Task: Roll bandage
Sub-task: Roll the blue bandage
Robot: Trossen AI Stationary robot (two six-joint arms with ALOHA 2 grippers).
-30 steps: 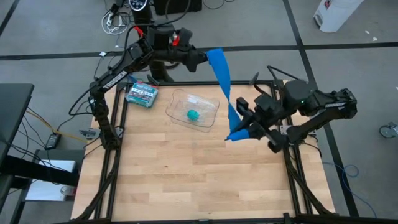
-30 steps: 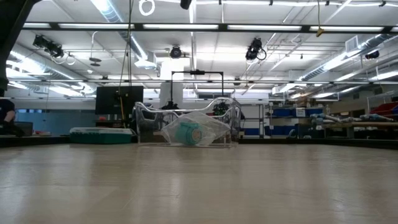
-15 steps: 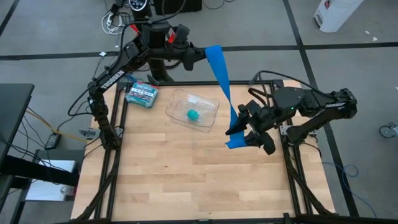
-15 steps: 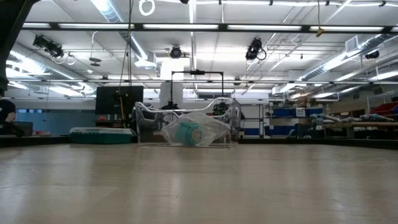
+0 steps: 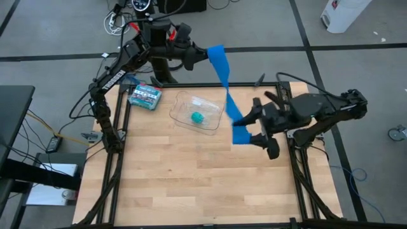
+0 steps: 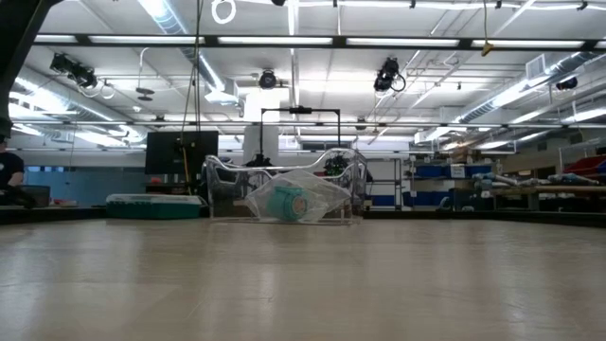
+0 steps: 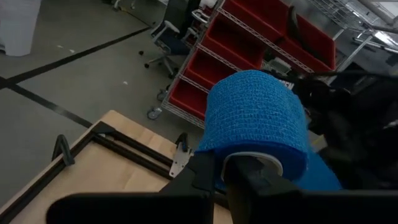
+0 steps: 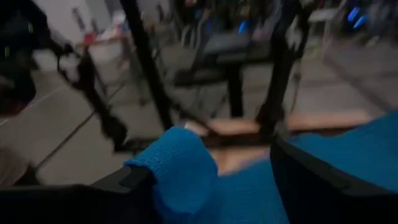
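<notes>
The bright blue bandage (image 5: 229,95) hangs in the air as a long strip over the table's far right part, with a twist about halfway down. Its upper end is at my left gripper (image 5: 202,57), which is shut on it beyond the table's far edge. In the left wrist view the bandage (image 7: 255,118) is a roll at the fingertips. The lower end (image 5: 240,133) hangs between the spread fingers of my open right gripper (image 5: 257,131), above the table's right side. Neither gripper shows in the low view. My left gripper holds the bandage's roll at its core, and the strip runs off the roll. The fingers lie about level and come from the table's far left. The bandage hangs from them, clear of the table. My right gripper is not closed on the bandage. In its wrist view a fold of the lower end (image 8: 183,168) lies against one finger (image 8: 127,180), and the rest of the end (image 8: 348,146) shows by the other finger.
A clear plastic container (image 5: 213,105) with a small teal-green roll (image 5: 198,117) sits on the table's far middle. A green-and-white box (image 5: 145,95) lies at the far left corner. The near half of the wooden table (image 5: 203,184) is bare.
My right gripper has opened with the bandage's lower end still caught on its fingers, and its wrist has turned. The strip ran straight between the two grippers. It now hangs slacker, with a twist in its middle. The upper end stays in my left gripper.
</notes>
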